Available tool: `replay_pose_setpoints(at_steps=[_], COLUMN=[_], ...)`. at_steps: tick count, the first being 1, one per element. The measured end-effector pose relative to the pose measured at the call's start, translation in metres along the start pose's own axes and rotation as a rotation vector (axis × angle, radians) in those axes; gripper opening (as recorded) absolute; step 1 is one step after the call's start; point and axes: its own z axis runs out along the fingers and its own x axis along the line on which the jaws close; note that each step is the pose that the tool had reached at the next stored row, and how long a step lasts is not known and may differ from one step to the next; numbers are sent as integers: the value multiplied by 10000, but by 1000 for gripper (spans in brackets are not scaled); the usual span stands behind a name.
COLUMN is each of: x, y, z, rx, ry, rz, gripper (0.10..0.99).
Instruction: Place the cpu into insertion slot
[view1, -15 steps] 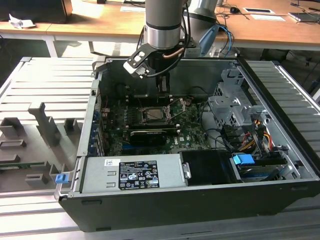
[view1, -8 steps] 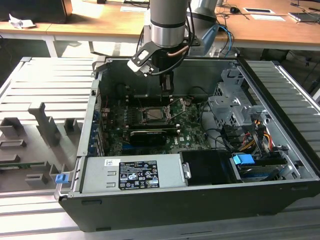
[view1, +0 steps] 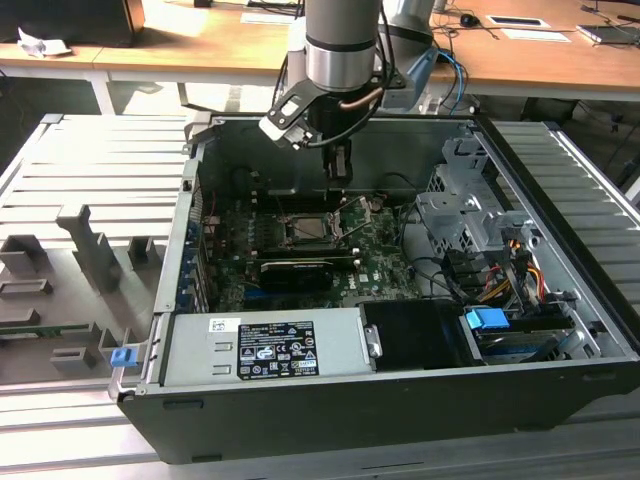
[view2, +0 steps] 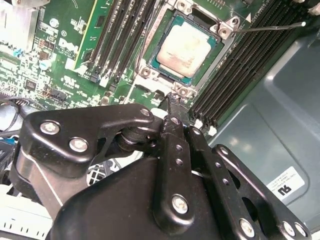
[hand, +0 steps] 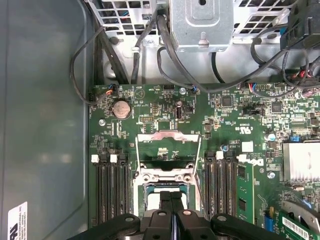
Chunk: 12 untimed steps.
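The cpu, a flat square chip with a dull silver top, lies inside the insertion slot on the green motherboard. In the exterior view the cpu sits mid-board, and my gripper hangs just above and behind it. Its black fingers are pressed together and hold nothing, with their tips over the slot's edge. In the first wrist view the gripper covers part of the insertion slot. The slot's thin wire lever stands raised and its metal cover plate is swung open.
Black memory slots run along both sides of the socket. A long black card lies in front of it. Cables and a silver drive cage fill the exterior view's right. The grey power supply sits near the front wall.
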Motion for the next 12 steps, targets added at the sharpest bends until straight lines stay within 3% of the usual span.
replay_pose_setpoints(at_steps=[12], x=[1], y=[67], z=[-15], rx=[0], ry=[0], rz=[0], gripper=[106])
